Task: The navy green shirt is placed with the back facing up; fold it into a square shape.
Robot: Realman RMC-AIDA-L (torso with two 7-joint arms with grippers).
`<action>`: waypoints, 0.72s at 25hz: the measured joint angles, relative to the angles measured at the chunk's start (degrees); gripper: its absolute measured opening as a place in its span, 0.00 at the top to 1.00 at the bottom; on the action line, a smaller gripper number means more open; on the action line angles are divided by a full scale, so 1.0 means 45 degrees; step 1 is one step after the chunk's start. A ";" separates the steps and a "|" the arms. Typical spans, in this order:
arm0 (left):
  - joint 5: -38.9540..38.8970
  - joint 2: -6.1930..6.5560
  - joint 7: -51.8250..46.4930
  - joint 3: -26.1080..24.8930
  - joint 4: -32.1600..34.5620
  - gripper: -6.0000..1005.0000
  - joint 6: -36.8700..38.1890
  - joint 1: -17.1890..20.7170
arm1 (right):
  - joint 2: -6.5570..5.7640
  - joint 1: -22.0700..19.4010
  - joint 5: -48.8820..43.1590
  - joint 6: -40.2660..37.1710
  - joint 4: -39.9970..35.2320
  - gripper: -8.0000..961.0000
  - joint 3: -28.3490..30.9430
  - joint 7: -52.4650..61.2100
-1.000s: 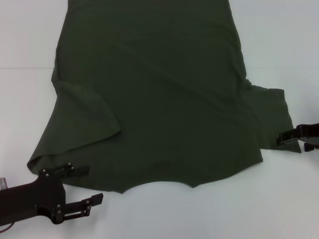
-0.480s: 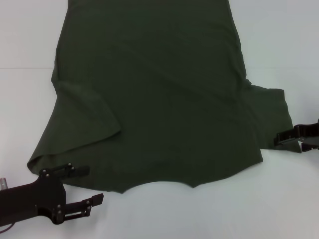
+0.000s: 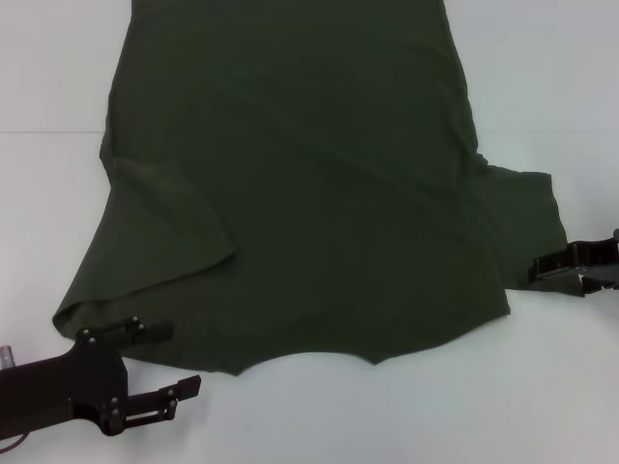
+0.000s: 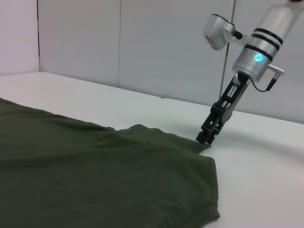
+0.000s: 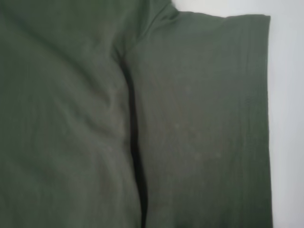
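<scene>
The navy green shirt [image 3: 309, 184] lies spread flat on the white table, and it also shows in the left wrist view [image 4: 95, 171] and the right wrist view [image 5: 190, 123]. My left gripper [image 3: 184, 356] is open at the shirt's near left corner. One finger [image 3: 155, 329] hangs over the cloth edge and the other [image 3: 179, 390] above the bare table. My right gripper [image 3: 556, 265] is at the outer edge of the right sleeve [image 3: 527, 217]. The left wrist view shows this gripper [image 4: 205, 138] tip-down, touching the sleeve hem.
White table [image 3: 542, 387] surrounds the shirt, with bare surface along the near edge and at both sides. A pale wall [image 4: 142, 42] stands behind the table in the left wrist view. The shirt's left sleeve [image 3: 164, 222] is folded inward over the body.
The right gripper has edged very slightly toward the sleeve. The left arm and the shirt have not visibly moved.
</scene>
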 joint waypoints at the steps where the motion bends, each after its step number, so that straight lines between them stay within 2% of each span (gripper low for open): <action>1: 0.0000 0.0000 0.0000 0.0001 -0.0002 0.22 -0.0001 0.0000 | 0.0004 0.0011 -0.0002 0.0000 0.0000 0.05 -0.0004 0.0000; 18: -0.0008 0.0000 0.0001 -0.0020 -0.0004 0.23 -0.0005 0.0034 | 0.0088 0.0212 -0.0011 -0.0001 0.0047 0.05 -0.0049 -0.0011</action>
